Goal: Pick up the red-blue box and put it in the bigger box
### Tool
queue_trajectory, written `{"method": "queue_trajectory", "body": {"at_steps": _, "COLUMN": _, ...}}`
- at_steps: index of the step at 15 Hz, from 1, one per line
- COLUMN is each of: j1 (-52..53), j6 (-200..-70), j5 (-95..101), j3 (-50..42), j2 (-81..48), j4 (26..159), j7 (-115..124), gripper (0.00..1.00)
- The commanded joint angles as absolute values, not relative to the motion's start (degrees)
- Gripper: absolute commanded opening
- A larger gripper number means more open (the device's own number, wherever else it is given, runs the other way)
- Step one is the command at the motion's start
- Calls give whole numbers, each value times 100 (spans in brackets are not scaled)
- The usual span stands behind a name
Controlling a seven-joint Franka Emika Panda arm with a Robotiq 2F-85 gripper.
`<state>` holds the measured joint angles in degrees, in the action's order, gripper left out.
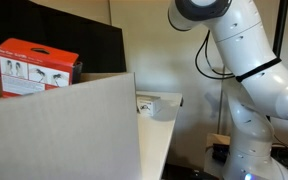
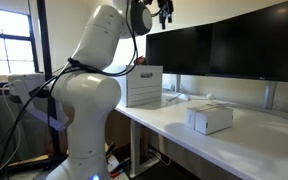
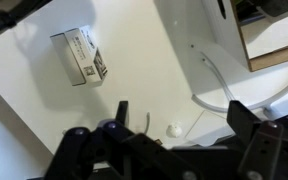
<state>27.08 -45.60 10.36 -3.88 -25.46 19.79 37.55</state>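
Note:
The red-blue box (image 1: 36,68) shows in an exterior view, upright behind the near wall of the bigger box (image 1: 64,130). It stands inside the bigger box. The bigger box also shows at the table's end (image 2: 144,86) and at the upper right of the wrist view (image 3: 199,30), where its tan inside shows part of the red box. My gripper (image 2: 165,11) is raised high above the table. In the wrist view its fingers (image 3: 184,118) are spread apart with nothing between them.
A small flat white box (image 2: 210,118) lies on the white table (image 2: 244,150); it also shows in the wrist view (image 3: 81,55) and past the carton (image 1: 156,103). Dark monitors (image 2: 234,45) line the table's back edge. A small white blob (image 3: 173,129) lies below the gripper.

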Motion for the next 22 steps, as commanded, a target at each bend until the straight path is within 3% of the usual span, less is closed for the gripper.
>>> {"method": "queue_trajectory", "body": {"at_steps": 1, "j1": 2354, "j6": -4118, "j5": 1237, "j3": -485, "j2": -2202, "j4": 1979, "j7": 3822, "gripper": 100}}
{"method": "queue_trajectory", "body": {"at_steps": 16, "j1": 1306, "j6": -2365, "j5": 1543, "j3": -678, "j2": -973, "j4": 1976, "j7": 4816, "gripper": 100}}
{"method": "queue_trajectory", "body": {"at_steps": 22, "j1": 216, "j6": -1686, "j5": 354, "j3": -810, "j2": -728, "j4": 1976, "j7": 6210, "gripper": 100}}
